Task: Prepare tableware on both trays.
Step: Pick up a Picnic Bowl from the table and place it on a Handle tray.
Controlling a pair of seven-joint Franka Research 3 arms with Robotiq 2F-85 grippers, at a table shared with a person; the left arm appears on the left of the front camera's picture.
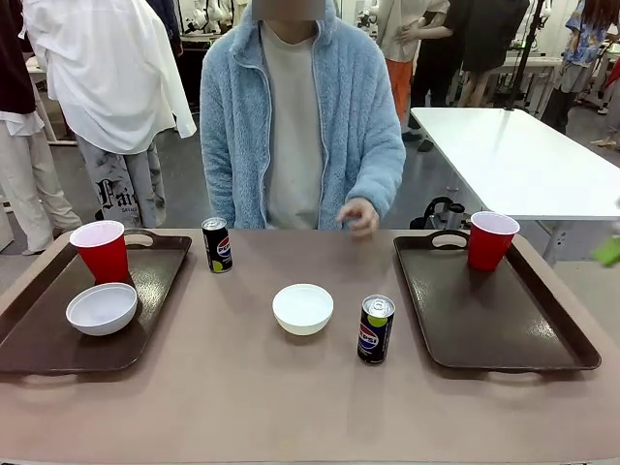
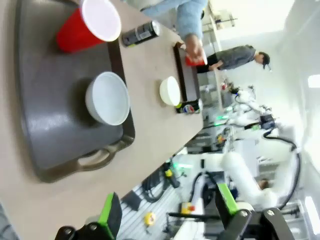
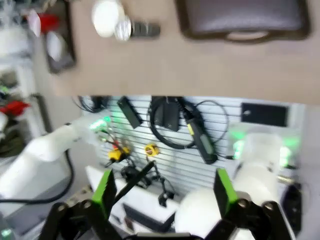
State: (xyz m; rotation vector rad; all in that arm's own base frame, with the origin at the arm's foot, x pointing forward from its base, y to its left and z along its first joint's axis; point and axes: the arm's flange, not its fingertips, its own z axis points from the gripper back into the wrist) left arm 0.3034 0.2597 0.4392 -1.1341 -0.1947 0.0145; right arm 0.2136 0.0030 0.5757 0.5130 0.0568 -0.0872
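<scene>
The left tray (image 1: 155,281) holds a red cup (image 1: 100,250) and a white bowl (image 1: 102,308). On the right tray (image 1: 484,315) stands the other red cup (image 1: 491,239). Between the trays sit a second bowl (image 1: 302,308) and two Pepsi cans, one near (image 1: 376,329) and one far (image 1: 217,244). My left gripper (image 2: 169,210) is open and empty, off the table's front edge, looking at the left tray (image 2: 45,105) and its bowl (image 2: 107,97). My right gripper (image 3: 165,192) is open too, above and beyond the table edge, with the right tray (image 3: 245,20) far ahead.
A person in a light blue fleece stands at the far side, one hand (image 1: 358,215) raised over the table's far edge. A green pad (image 1: 608,252) pokes in at the right edge. A white table (image 1: 523,160) stands behind on the right.
</scene>
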